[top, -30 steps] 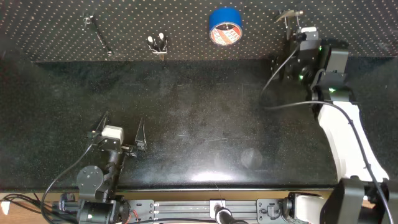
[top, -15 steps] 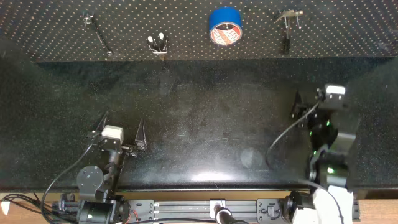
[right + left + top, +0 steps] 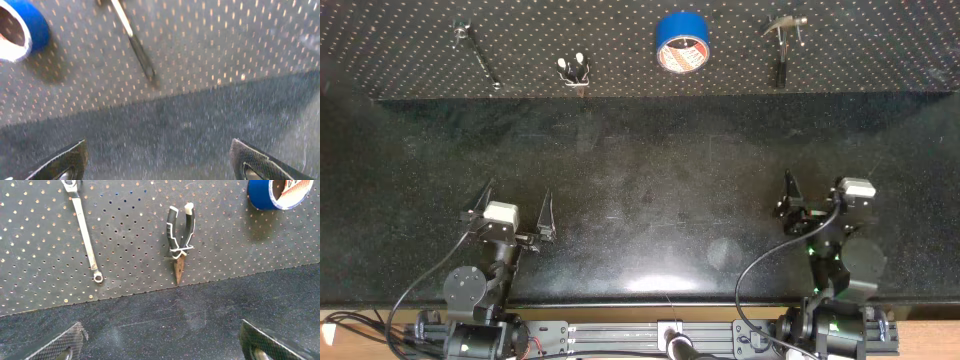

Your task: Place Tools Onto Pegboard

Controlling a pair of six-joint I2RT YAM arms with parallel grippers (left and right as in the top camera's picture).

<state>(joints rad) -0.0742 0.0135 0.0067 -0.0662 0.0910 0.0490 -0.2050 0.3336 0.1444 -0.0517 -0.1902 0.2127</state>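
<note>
Right gripper (image 3: 157,150) has pulled back from the pegboard (image 3: 620,40), jaws spread wide and holding nothing.

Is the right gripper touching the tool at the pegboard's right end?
Apart. Top view shows a stretch of bare table between the right gripper and the tool.

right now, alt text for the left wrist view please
A wrench, pliers and a blue tape roll hang on a black pegboard, pliers in the middle. The left gripper is open and empty over the dark worktop.
</note>
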